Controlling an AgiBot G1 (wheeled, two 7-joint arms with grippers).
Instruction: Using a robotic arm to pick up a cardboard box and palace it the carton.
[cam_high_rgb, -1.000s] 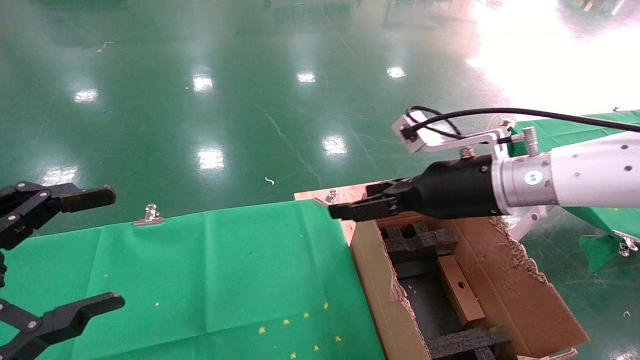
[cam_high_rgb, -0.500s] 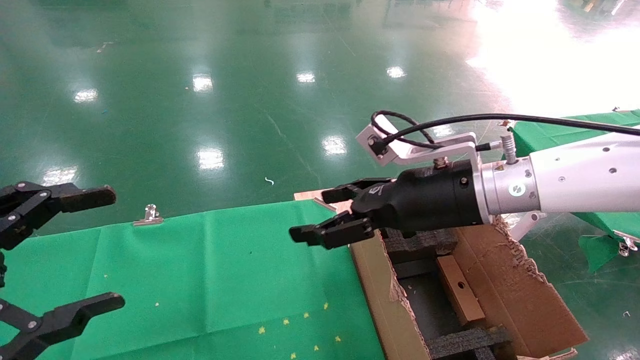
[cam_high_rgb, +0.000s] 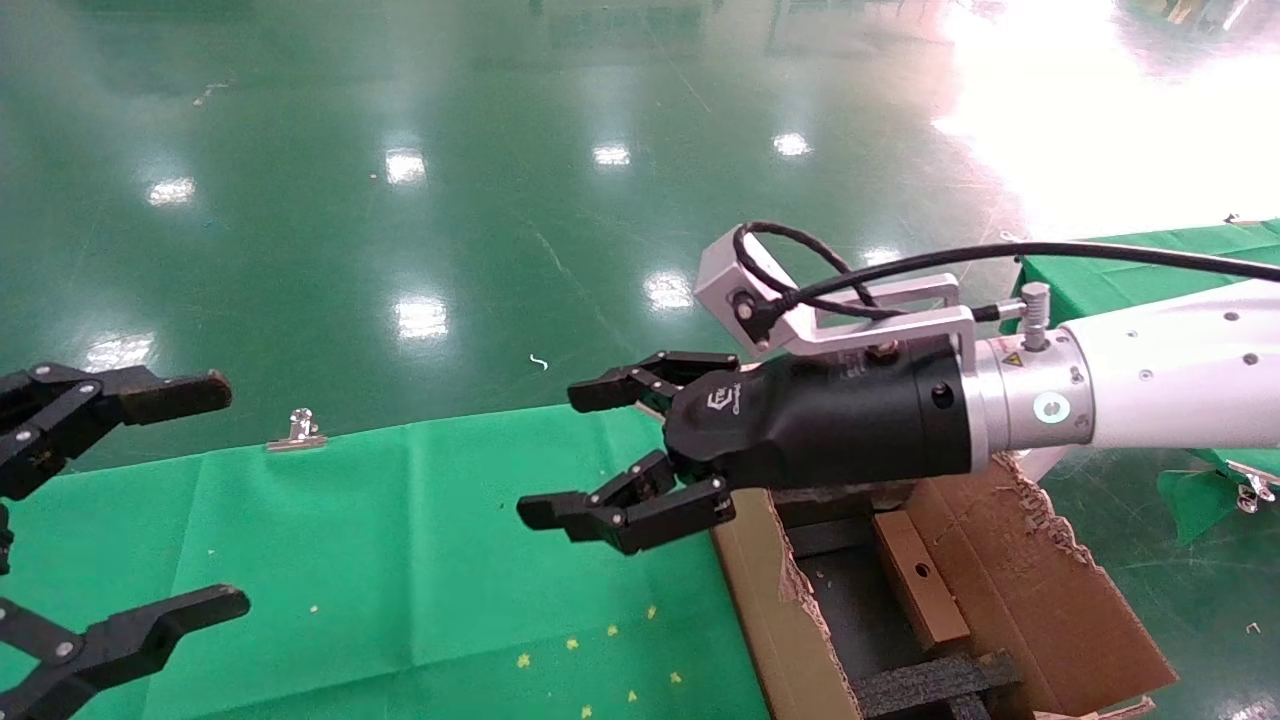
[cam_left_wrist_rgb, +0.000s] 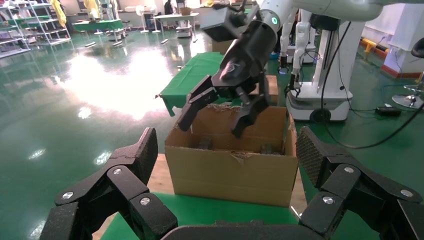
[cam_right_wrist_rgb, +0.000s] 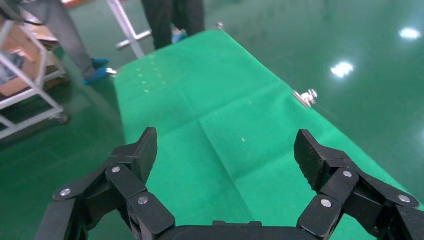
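The left gripper (cam_high_rgb: 150, 500) waits wide open at the near left over the green cloth (cam_high_rgb: 400, 560), out of the way. The right gripper (cam_high_rgb: 590, 450), jaws spread wide and empty, reaches left from above the carton (cam_high_rgb: 1010, 590). The box (cam_high_rgb: 918, 578) lies inside it, long axis near-to-far, seemingly delivered.

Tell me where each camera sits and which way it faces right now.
Head: high on the body, looking down at the table and carton; both end effectors show, right, left.
Left wrist: behind the open left end effector, facing the carton and right end effector.
Right wrist: behind the open right end effector, facing the table.
Head and left wrist share the carton.
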